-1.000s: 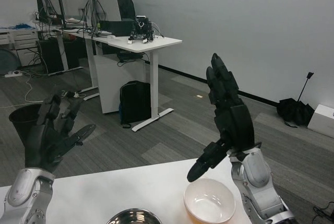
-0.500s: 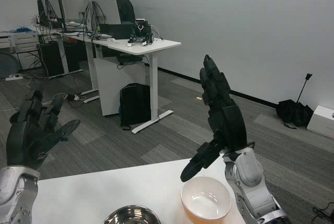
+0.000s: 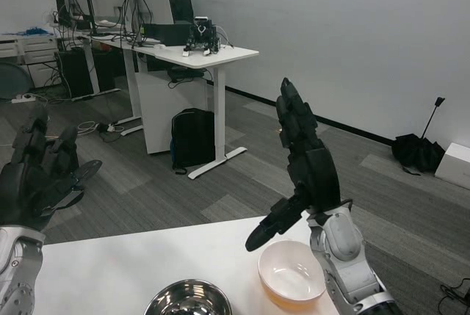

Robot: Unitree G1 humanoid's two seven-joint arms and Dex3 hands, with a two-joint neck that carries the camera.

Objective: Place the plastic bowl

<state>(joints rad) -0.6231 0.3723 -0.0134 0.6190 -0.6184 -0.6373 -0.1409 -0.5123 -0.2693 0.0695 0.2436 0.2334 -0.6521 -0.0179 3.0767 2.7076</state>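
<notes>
A plastic bowl (image 3: 291, 274), white inside with an orange-tan outside, sits on the white table (image 3: 110, 271) near its far right edge. My right hand (image 3: 302, 162) is raised above and just behind the bowl, fingers straight up and thumb pointing down-left, holding nothing. My left hand (image 3: 38, 178) is lifted at the far left, fingers spread, empty, well away from the bowl.
A shiny metal bowl (image 3: 188, 299) sits at the table's near edge, left of the plastic bowl. Beyond the table are grey floor, a white desk (image 3: 198, 56) with equipment, a black backpack (image 3: 192, 139) and a black umbrella (image 3: 415, 155) by the wall.
My left hand has moved left and a little up. The right hand has shifted slightly left. The view has drifted, so both bowls sit a little differently in the picture.
</notes>
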